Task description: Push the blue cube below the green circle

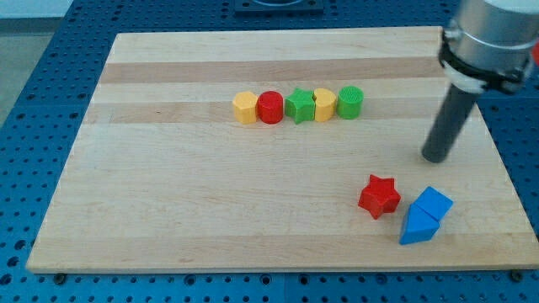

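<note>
The blue cube [433,204] sits near the board's bottom right, touching a blue triangular block [417,227] just below and left of it. The green circle [350,102] is the right end of a row of blocks in the upper middle of the board. My tip [435,156] rests on the board about a block's width above the blue cube and well to the lower right of the green circle. The rod rises toward the view's top right.
The row holds, left to right, a yellow hexagon [245,108], a red circle [270,108], a green star [299,106] and a yellow block [324,104]. A red star [379,196] lies left of the blue cube. The board's right edge [505,168] is close.
</note>
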